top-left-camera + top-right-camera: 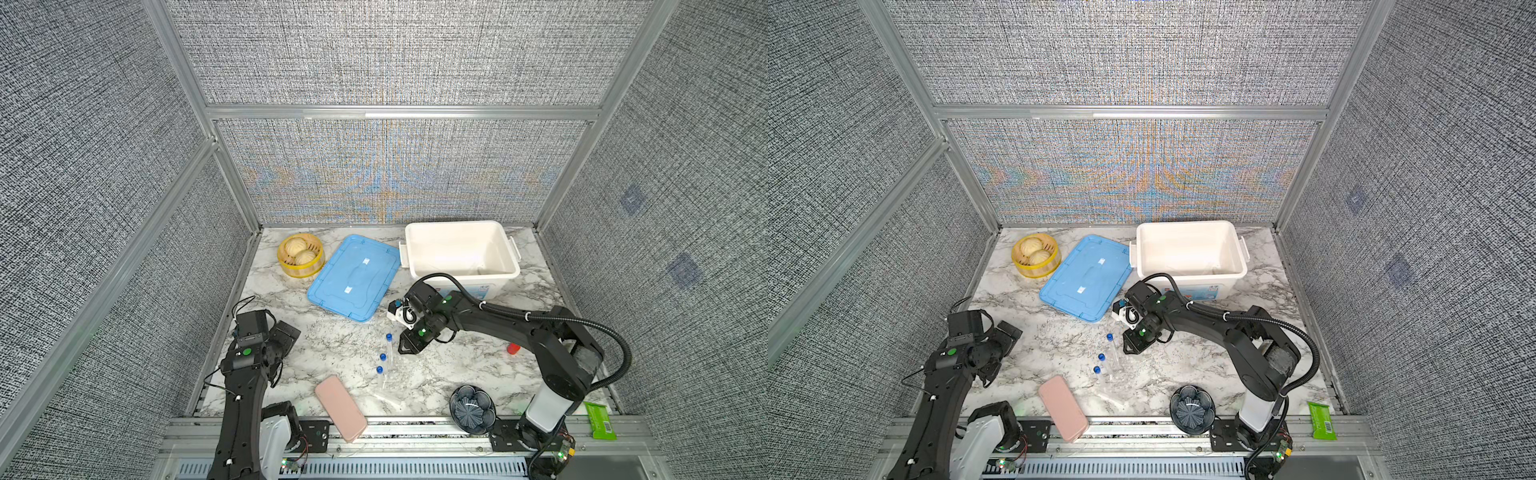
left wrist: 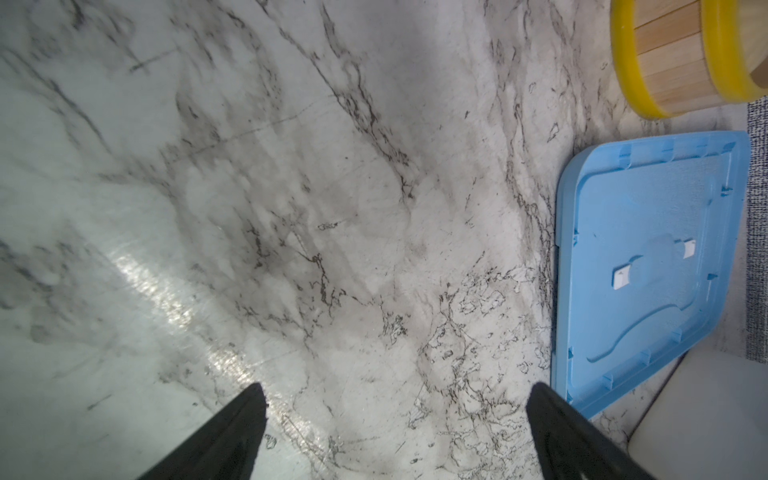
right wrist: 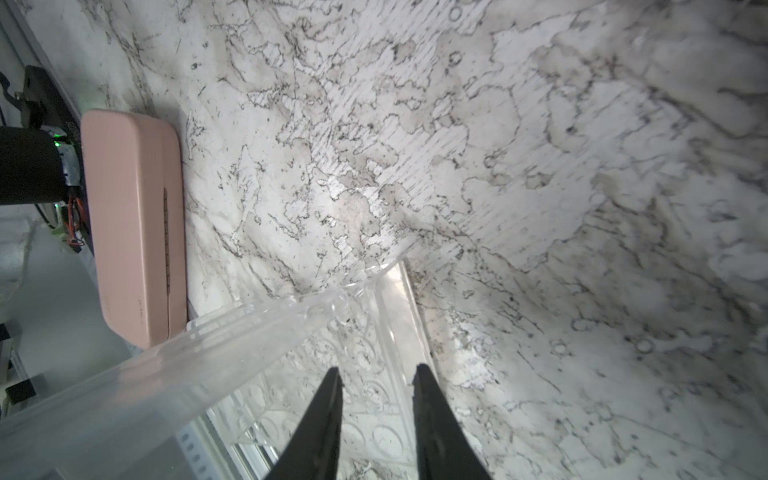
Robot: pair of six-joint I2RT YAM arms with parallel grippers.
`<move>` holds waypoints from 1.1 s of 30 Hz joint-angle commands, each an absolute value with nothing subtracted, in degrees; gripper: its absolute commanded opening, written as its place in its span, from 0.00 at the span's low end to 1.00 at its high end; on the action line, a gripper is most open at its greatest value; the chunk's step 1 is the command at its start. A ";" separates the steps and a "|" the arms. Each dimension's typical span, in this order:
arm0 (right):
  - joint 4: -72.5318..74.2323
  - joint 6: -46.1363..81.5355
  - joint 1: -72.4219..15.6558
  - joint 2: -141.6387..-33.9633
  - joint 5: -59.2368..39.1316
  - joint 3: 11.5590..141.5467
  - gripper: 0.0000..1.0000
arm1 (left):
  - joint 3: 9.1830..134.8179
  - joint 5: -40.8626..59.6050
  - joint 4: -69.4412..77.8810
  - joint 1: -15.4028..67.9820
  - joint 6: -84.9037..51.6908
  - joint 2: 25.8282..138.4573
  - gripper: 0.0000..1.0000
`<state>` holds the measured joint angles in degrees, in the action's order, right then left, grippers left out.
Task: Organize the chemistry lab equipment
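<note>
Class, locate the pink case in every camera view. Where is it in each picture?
Top view: pink case at the front edge of the marble table, left of centre.
Top view: pink case at that same front edge.
Left wrist: not in it.
Right wrist: pink case lying past the clear rack.
Shared landmark: the marble table.

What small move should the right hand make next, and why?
Probably shift the right hand sideways until the nearest clear tube with a blue cap sits between its fingers. The hand is open and empty over the small clear plastic rack; in its wrist view the tube passes beside the fingers, not between them.
</note>
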<state>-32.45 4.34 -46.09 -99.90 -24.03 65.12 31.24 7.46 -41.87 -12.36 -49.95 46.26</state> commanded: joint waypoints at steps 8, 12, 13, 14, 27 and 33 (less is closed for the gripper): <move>-35.78 1.07 -46.06 -101.64 -23.54 66.00 0.32 | 31.27 7.14 -41.57 -12.39 -49.90 46.14 0.99; -34.68 1.10 -46.05 -102.35 -24.91 66.22 0.32 | 31.29 7.18 -41.62 -12.39 -50.01 46.05 0.99; -34.63 1.06 -46.06 -102.61 -24.95 66.39 0.32 | 31.20 7.15 -41.64 -12.39 -49.99 46.01 0.99; -34.53 1.10 -46.05 -102.92 -24.88 66.61 0.32 | 31.19 7.20 -41.63 -12.39 -50.01 45.97 0.99; -32.37 2.98 -46.14 -104.67 -23.68 66.82 0.31 | 31.12 7.07 -41.67 -12.39 -50.09 45.97 0.99; -31.87 3.79 -46.77 -103.44 -18.77 65.47 0.26 | 31.20 7.03 -41.88 -12.39 -50.06 45.79 0.99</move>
<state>-31.75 3.01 -46.50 -103.98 -23.27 66.17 31.24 7.46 -41.87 -12.36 -49.98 45.93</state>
